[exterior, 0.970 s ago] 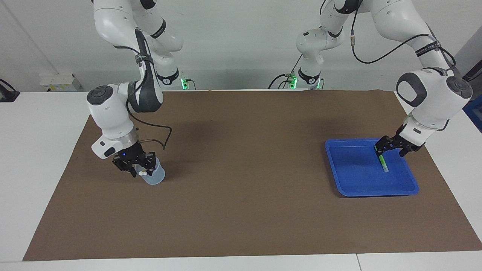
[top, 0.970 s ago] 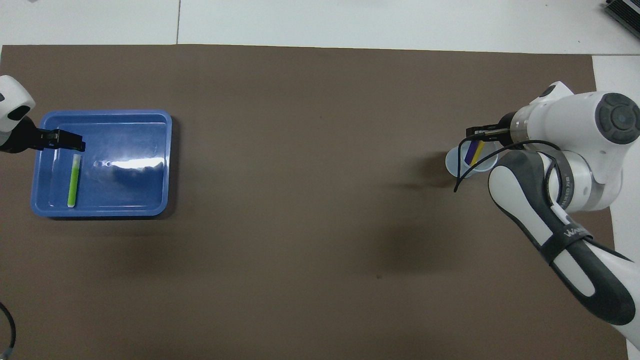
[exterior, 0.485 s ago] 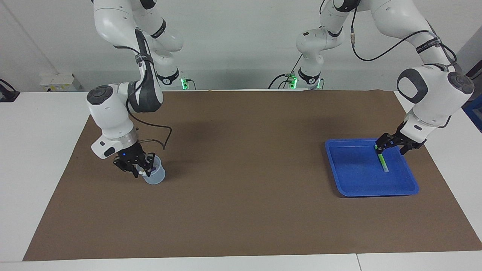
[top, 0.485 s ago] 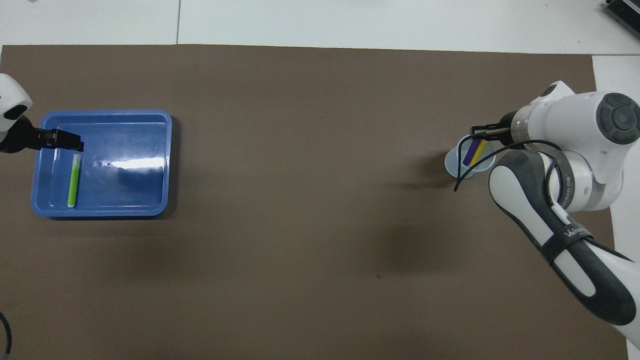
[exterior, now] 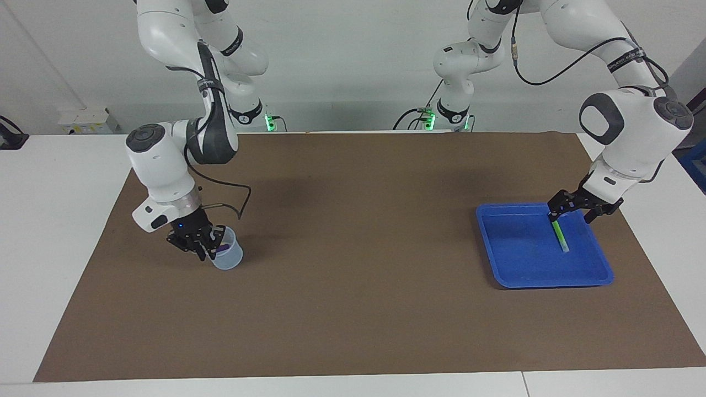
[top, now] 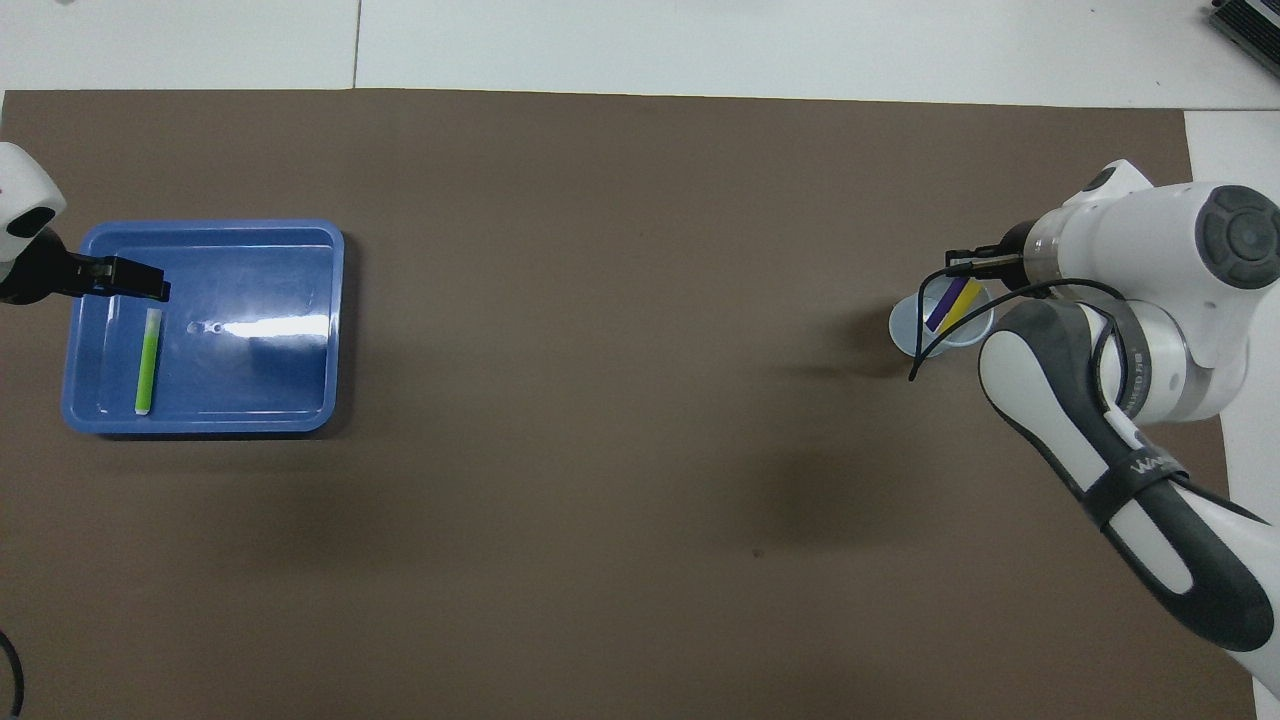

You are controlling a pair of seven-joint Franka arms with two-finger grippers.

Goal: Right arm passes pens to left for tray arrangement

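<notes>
Against the earlier frames we see the right gripper (exterior: 202, 246) gone from half-spread to closed at the rim of the pale cup (exterior: 227, 257), with the purple pen (top: 946, 303) and yellow pen (top: 962, 307) in the cup now leaning more toward the right arm's end; whether the fingertips clamp a pen we cannot tell. The left gripper (exterior: 573, 207) has lifted slightly over the tray (exterior: 496, 259) corner and its jaws are spread wide, holding nothing. The green pen (top: 148, 360) has not moved. We note the green pen is a slim bright green stick with a pale end, lying flat in the blue tray near the rim at the left arm's end of the table. Its long axis runs nearer-to-farther from the robots, pale end on the farther end in the overhead view. The purple and yellow pens stand side by side in the cup, touching, tilted, tops pointing toward the right arm's end and away from the robots. The cup sits on the brown mat (exterior: 353, 309) at the right arm's end, well apart from the tray.
</notes>
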